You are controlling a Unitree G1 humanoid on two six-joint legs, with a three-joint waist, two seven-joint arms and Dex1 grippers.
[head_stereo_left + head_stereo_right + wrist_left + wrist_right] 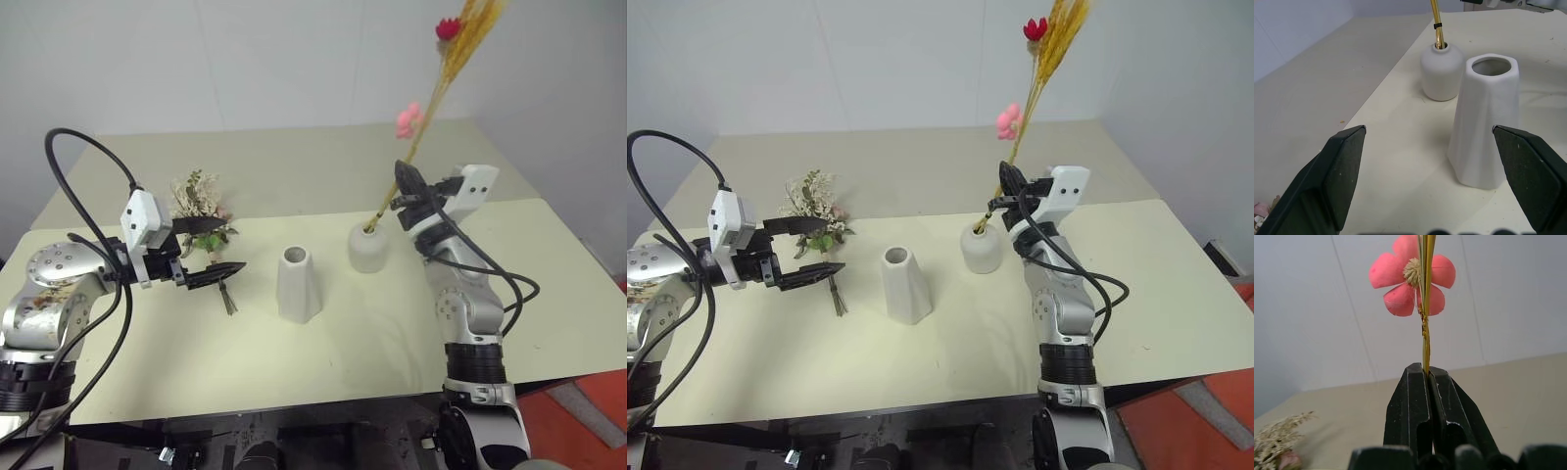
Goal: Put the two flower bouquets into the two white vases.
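On a pale cream tabletop [549,294], reading from the robot's left, the left claw [217,249] with its two black fingers hangs well above the surface, jaws spread wide and gripping nothing, pointing toward the middle of the table. Just behind and partly between those fingers lies the bushy bouquet of cream-white dried sprigs with green leaves [200,201], flat on the table, its stems [228,296] running under the nearer finger toward the front edge. Beyond the left claw's tips, near but apart from them, stands the taller tapered matte white ceramic vase [299,284], upright with an empty mouth. Next comes the shorter rounded bulb-shaped white vase [369,247], just beside the right claw [405,183]. That claw is closed tight on the thin golden stem of the slim yellow-orange grass plume with small red and pink blooms [458,47]. Below the grip, the stem's lower end sits inside the bulb vase's mouth; above it, the plume leans up and away.
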